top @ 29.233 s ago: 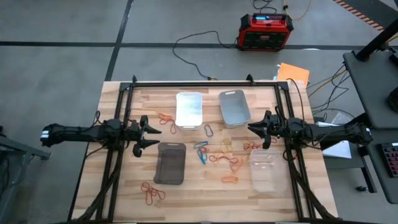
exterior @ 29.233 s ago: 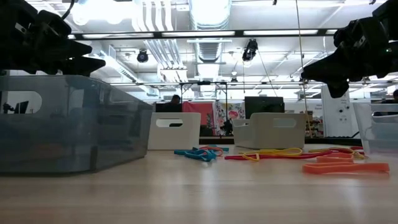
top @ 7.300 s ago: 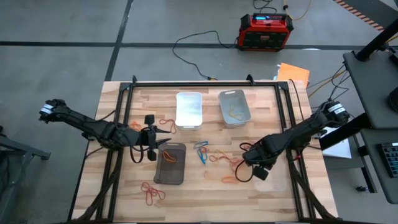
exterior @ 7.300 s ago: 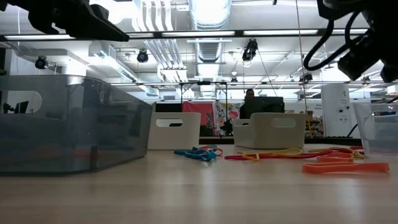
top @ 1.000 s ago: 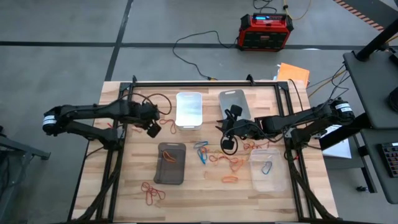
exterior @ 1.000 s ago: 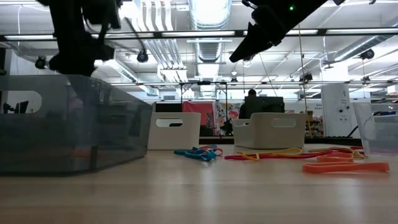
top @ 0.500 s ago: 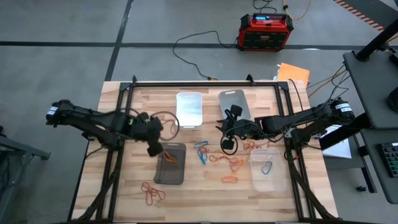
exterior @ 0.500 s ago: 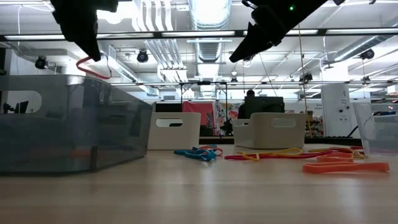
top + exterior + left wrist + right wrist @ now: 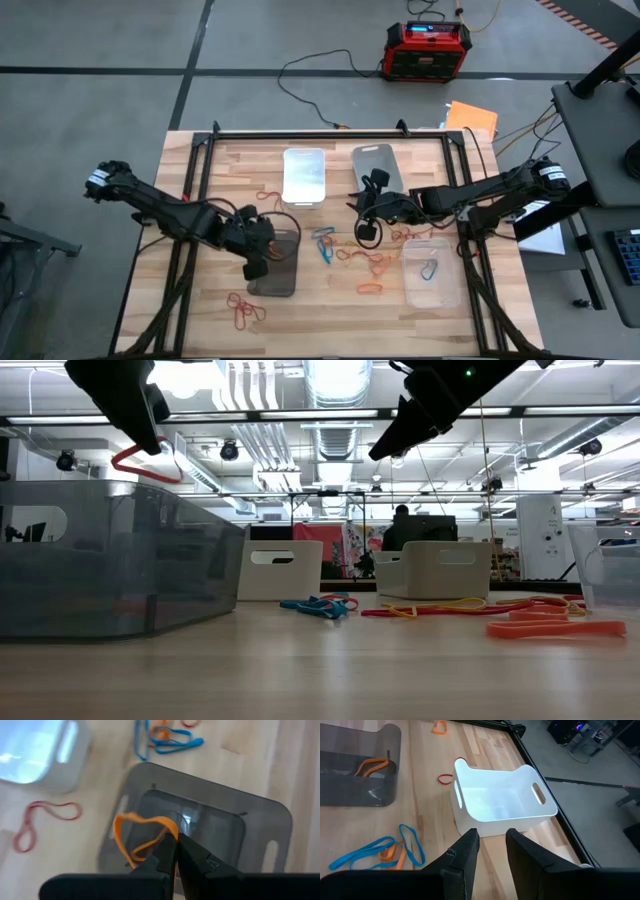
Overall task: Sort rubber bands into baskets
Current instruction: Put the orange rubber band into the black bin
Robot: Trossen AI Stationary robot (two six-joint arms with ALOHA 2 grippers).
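Note:
My left gripper (image 9: 260,254) hangs over the dark smoky basket (image 9: 276,272), shut on an orange rubber band (image 9: 142,831). That basket holds another orange band (image 9: 370,766). My right gripper (image 9: 492,847) stands open and empty above the table's middle (image 9: 362,208), beside the light grey basket (image 9: 376,172). The white basket (image 9: 304,175) stands at the far side. The clear basket (image 9: 432,272), at the near right, holds a blue band. Loose red, orange and blue rubber bands (image 9: 365,260) lie on the table. My left gripper pinches one spot of the orange band's loop (image 9: 169,835) between its two fingertips. The fingers slant downward from the table's left side. The band is lifted clear and hangs as an open loop (image 9: 148,463) over the dark basket's rim.
A bunch of red bands (image 9: 243,310) lies near the front left edge, a red one (image 9: 268,195) beside the white basket, and blue ones (image 9: 323,243) mid-table. A black frame (image 9: 330,133) borders the table top. A red-black box (image 9: 427,50) sits on the floor beyond.
My left gripper has carried the orange band from beside the white basket toward the table's near edge and a little right, until it is over the dark basket, and its wrist has rolled on the way. The band stays lifted, hanging below the shut fingers.

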